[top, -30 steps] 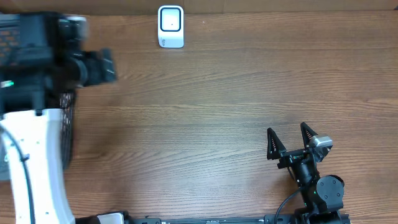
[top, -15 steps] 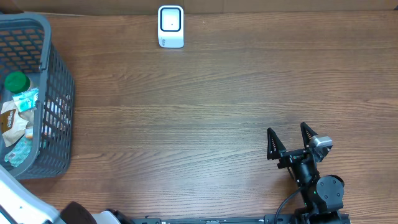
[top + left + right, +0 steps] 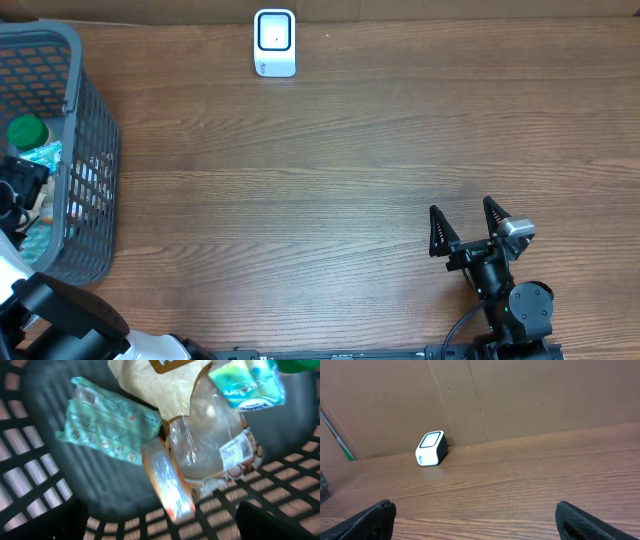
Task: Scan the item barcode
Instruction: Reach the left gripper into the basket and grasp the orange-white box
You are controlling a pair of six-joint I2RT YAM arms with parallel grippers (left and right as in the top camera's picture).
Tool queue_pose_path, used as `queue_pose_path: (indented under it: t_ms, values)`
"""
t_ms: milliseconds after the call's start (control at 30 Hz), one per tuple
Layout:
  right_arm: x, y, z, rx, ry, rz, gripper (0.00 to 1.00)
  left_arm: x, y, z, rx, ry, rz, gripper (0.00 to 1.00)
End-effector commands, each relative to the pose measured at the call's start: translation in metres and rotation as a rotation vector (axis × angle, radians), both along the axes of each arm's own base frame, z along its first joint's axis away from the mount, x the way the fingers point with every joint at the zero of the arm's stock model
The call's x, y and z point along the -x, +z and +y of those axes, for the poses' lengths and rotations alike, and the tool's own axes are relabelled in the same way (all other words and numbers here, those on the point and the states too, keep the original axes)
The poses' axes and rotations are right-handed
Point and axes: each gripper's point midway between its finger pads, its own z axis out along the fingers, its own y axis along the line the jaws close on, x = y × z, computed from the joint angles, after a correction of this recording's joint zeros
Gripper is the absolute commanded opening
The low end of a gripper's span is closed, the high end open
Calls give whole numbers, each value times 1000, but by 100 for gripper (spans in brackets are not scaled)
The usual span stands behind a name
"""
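Grey plastic mesh basket [image 3: 95,150] is sitting at the far left of the brown wooden table [image 3: 330,180], loaded with groceries. Left gripper [image 3: 160,512] is hanging inside it, pointing down at the pile. Jaws are spread wide with nothing between them. Its fingers [image 3: 47,520] are showing only as dark blurs at the bottom corners of the wrist view.

Contents, left to right in that view:
- pale green foil packet [image 3: 107,422] is lying flat on the basket floor
- beige paper pouch [image 3: 160,382] is overlapping the foil packet's upper right corner
- orange-rimmed wrapped pack [image 3: 167,482] is lying tilted just below the pouch, resting against the basket wall
- clear plastic bag [image 3: 205,445] is touching the pack's right side, with a white barcode label [image 3: 236,450] facing up near its right edge
- green-and-white printed packet [image 3: 246,382] is lying over the bag's top

Overhead is also showing a green round cap [image 3: 27,131] toward the back of the basket. No item is being gripped. All are sitting in the basket, well apart from the scanner.

White box-shaped barcode scanner [image 3: 275,42] is standing at the table's back edge, left of centre, against the brown cardboard wall [image 3: 520,395]. Right gripper [image 3: 465,225] is held above the table at the near right, jaws fully apart and empty, aiming toward the back wall.
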Motion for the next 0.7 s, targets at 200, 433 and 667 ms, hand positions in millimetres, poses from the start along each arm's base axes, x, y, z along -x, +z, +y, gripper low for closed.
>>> queue_pose_path:
  t_ms: [200, 433, 667]
  values:
    - [0, -2, 0, 1, -1, -4, 100, 0, -58, -9, 44, 10, -19, 96]
    - [0, -2, 0, 1, -1, -4, 100, -3, -83, -8, 50, 0, -26, 83]
    - [0, -2, 0, 1, -1, -4, 100, -5, -83, -6, 43, -16, -25, 18]
